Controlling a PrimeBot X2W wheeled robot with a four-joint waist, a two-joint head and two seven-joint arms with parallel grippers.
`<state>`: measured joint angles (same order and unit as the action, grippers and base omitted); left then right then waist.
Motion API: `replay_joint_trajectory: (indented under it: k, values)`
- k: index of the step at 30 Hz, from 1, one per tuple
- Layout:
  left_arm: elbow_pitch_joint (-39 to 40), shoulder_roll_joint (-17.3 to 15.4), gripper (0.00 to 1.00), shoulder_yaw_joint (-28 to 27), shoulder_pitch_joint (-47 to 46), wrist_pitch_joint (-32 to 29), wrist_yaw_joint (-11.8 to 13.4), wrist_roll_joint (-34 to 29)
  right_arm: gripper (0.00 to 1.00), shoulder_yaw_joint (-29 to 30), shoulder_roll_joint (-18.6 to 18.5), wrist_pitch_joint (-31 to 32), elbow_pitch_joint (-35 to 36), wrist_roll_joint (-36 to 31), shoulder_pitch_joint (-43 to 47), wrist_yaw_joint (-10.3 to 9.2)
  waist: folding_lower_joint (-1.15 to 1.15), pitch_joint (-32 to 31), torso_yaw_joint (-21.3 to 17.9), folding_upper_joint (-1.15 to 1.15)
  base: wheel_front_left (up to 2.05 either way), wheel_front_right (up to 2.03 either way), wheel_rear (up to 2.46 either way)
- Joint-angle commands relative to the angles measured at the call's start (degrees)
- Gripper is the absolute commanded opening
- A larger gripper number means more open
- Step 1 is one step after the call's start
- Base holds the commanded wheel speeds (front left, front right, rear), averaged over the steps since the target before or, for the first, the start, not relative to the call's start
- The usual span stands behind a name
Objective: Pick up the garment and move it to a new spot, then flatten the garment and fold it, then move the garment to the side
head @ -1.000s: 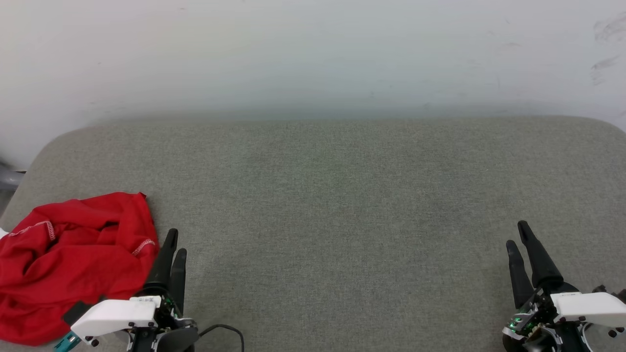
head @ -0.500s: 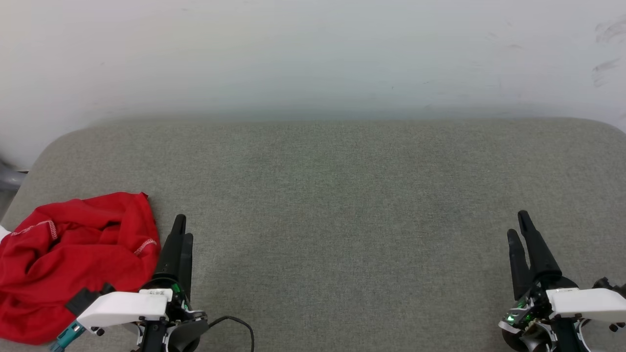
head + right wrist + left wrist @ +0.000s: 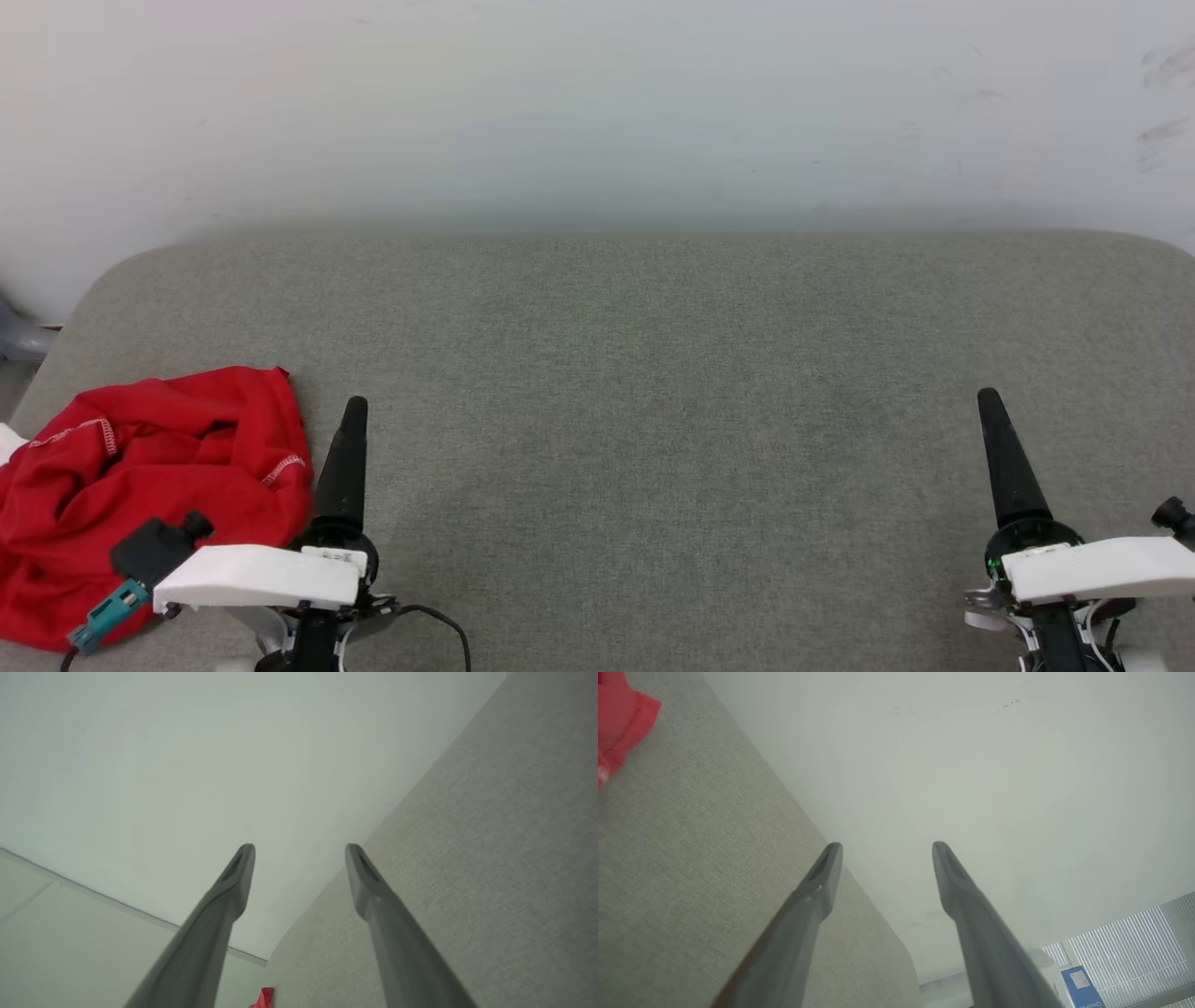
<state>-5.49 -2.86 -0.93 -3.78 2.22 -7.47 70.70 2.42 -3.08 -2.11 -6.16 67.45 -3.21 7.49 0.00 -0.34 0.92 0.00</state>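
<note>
Plain lab-like room, white wall [image 3: 597, 112], grey fabric table [image 3: 653, 420], blinds [image 3: 1134, 933]

Legible text: none confirmed.

Entry 1, left wrist view. A blue box [image 3: 1080, 991] stands low and to the right of the left gripper [image 3: 885, 847], against the slatted blinds [image 3: 1139, 938]. A white label [image 3: 1078, 980] sits on its upper face, and the dark marks on it are too small to read. Pale lettering [image 3: 1093, 1004] runs along the bottom of the box. It is cut by the picture's edge and blurred, so no word can be made out with certainty.

Entry 2, head view. A small white sticker [image 3: 327, 556] sits on the housing at the base of the left gripper. It carries a few dark characters, too small to read.
</note>
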Motion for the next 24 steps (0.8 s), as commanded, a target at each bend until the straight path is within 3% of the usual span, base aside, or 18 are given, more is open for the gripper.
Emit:
replay_joint_trajectory:
  k: [1, 13, 24]
  values:
    - [1.44, -0.05, 1.00, 0.34, -0.48, 0.59, -0.02, -3.65, 1.00, -0.24, -0.39, -0.71, 1.37, -3.66, -0.20, 0.01, 0.00, -0.06, 0.08, 0.00, 0.00, 0.00, 0.00]
    - [2.08, -0.73, 1.00, 2.02, -0.07, 2.93, -0.02, -22.42, 1.00, -0.88, -0.79, -1.00, 3.83, -23.59, 0.41, 0.01, 0.00, -0.48, 0.36, 0.00, 0.00, 0.00, 0.00]
    - [0.97, -2.23, 1.00, 2.86, 0.04, 4.82, 0.88, -35.44, 1.00, -0.94, -1.28, 0.38, 6.51, -37.15, 1.58, 0.01, 0.00, -0.65, 0.34, 0.00, 0.00, 0.00, 0.00]
